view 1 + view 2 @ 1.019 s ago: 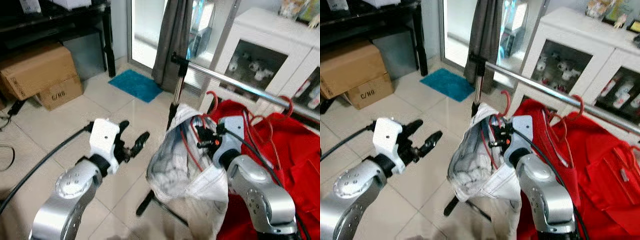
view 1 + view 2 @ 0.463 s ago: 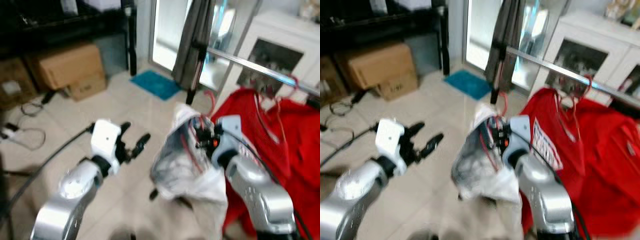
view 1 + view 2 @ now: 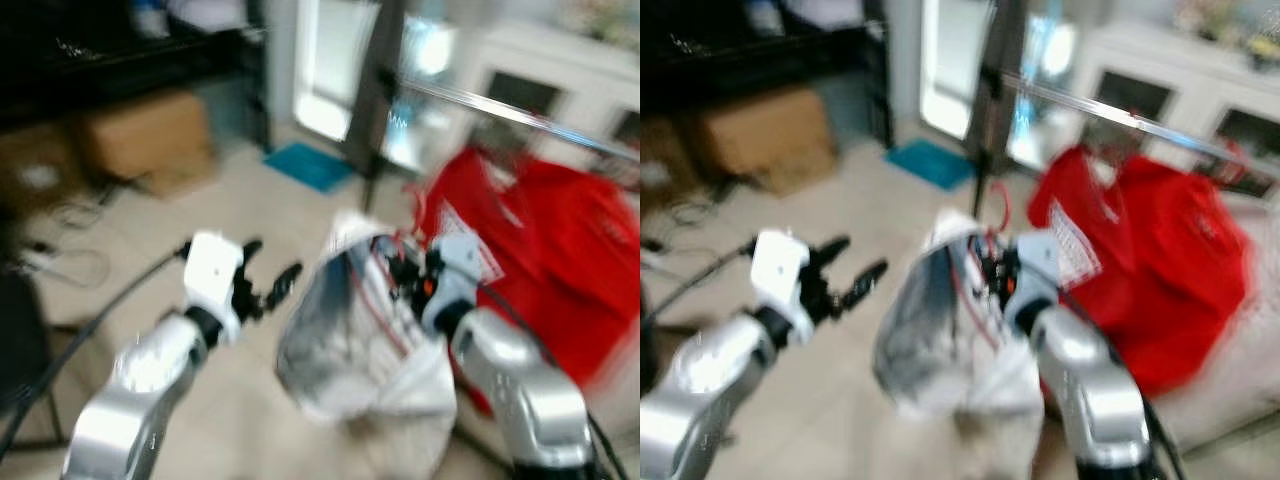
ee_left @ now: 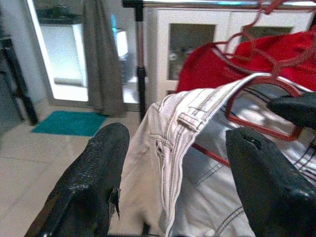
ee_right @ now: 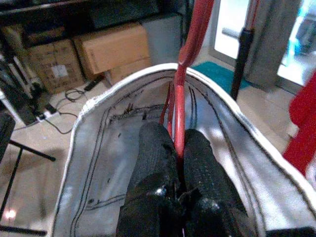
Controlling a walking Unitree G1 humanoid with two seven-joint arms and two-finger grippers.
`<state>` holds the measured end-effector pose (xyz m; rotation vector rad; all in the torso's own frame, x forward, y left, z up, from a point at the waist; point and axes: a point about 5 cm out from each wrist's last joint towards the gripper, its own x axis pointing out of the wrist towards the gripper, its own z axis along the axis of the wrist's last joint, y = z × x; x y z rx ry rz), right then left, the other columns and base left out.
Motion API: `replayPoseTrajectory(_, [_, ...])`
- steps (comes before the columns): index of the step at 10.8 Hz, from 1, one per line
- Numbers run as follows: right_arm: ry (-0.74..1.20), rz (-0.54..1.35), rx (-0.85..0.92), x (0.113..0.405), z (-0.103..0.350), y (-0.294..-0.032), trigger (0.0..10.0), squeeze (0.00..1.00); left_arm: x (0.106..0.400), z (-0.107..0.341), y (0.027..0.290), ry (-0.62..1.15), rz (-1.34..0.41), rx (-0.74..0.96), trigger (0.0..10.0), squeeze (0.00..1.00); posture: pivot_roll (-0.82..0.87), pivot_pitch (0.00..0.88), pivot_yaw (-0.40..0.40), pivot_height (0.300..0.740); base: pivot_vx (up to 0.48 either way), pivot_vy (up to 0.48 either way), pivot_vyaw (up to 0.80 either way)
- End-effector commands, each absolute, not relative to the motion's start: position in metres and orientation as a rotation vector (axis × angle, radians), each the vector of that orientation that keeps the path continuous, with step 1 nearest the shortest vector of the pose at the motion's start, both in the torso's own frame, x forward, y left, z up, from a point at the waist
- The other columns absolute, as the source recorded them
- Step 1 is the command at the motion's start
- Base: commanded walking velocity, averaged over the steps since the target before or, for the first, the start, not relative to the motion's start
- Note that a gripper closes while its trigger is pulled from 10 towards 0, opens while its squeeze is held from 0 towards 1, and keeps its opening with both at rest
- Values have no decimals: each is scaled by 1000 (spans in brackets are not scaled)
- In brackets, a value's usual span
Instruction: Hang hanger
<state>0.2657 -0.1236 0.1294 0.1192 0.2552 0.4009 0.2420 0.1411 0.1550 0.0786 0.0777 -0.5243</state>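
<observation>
Tightly, right end effector (image 5: 177, 148) pinching the red hanger (image 5: 190, 44); left end effector (image 4: 177, 182) wide apart, empty.

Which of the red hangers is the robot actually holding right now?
The red hanger carrying the white garment, pinched by the right gripper. The other red hangers hang on the rail with red clothes.

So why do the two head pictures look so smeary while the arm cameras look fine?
Both eye views are motion-blurred: the rail and red clothes smear into streaks. The left wrist view is sharp, showing the pale trousers and red hanger between the left hand fingers. The right wrist view is clear too, with window glare behind the right hand.
</observation>
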Motion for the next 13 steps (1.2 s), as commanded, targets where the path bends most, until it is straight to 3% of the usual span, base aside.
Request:
replayPoseTrajectory(1, [159, 430, 133, 270, 150, -124, 2078, 0, 244, 159, 140, 59, -523, 92, 10000, 0, -50, 0, -78, 740, 0, 0, 0])
replayPoseTrajectory(3, [165, 442, 177, 271, 151, -122, 0, 0, 248, 160, 142, 52, -516, 105, 10000, 0, -49, 0, -82, 740, 0, 0, 0])
replayPoseTrajectory(10, [75, 658, 135, 270, 178, -102, 0, 0, 280, 129, 162, 145, -503, 369, 10000, 0, -60, 0, -93, 740, 0, 0, 0])
replayPoseTrajectory(11, [63, 691, 151, 269, 184, -101, 0, 0, 281, 112, 163, 200, -531, 363, 0, 0, -65, 0, -93, 740, 0, 0, 0])
replayPoseTrajectory(13, [44, 739, 167, 269, 191, -98, 0, 0, 284, 100, 159, 203, -591, 312, 0, 0, -69, 0, -93, 740, 0, 0, 0])
